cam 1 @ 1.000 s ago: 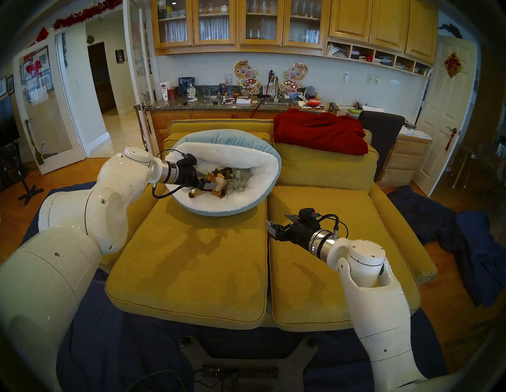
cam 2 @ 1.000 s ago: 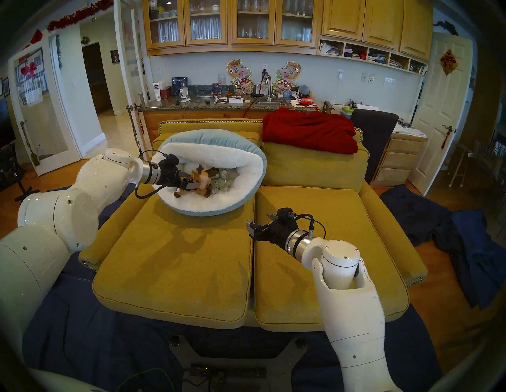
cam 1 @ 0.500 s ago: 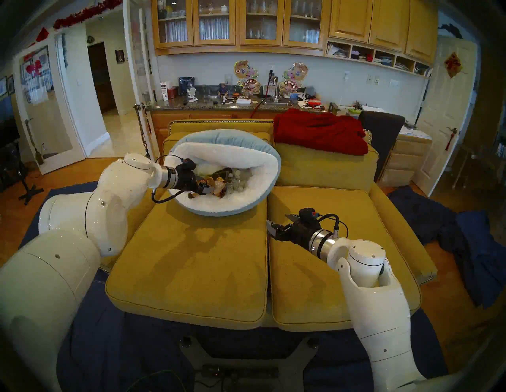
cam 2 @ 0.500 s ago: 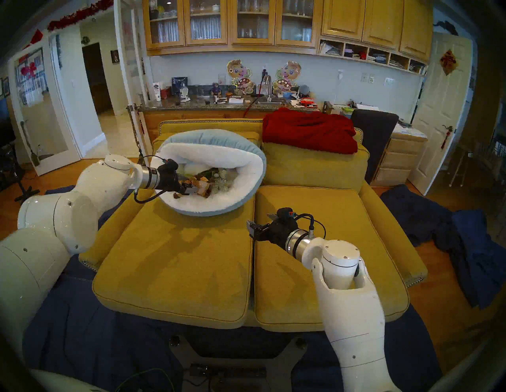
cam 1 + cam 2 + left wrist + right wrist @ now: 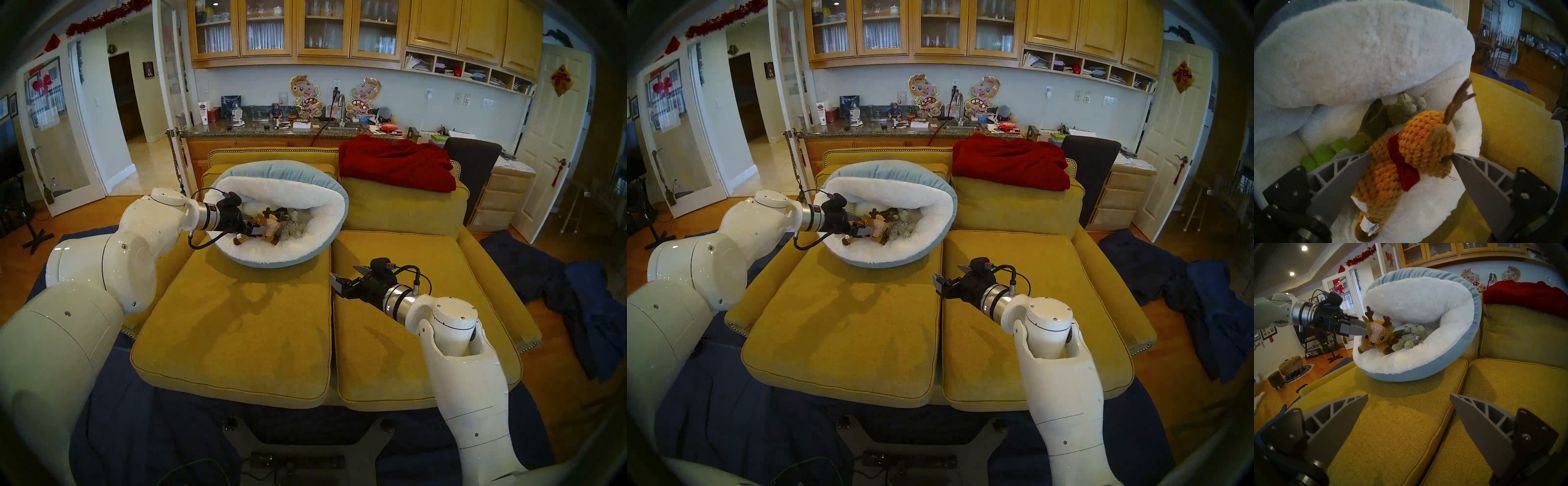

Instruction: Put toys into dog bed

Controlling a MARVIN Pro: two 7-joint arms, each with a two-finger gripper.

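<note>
- Our left gripper (image 5: 1410, 156), jaws spread, straddles the reindeer (image 5: 1407, 152) lying inside the dog bed (image 5: 325, 203).
- Our right gripper (image 5: 342, 278), released, hovers near the dog bed.

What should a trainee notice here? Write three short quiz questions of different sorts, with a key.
1. True or false: the right hand holds a toy.
2. Where does the reindeer lie? A: on the sofa cushion. B: in the dog bed. C: on the red blanket.
3. Fill in: the left hand is ____, with one finger on each side of the reindeer.

Key: 1 false, it is open and empty above the sofa. 2 B. 3 open.
</note>
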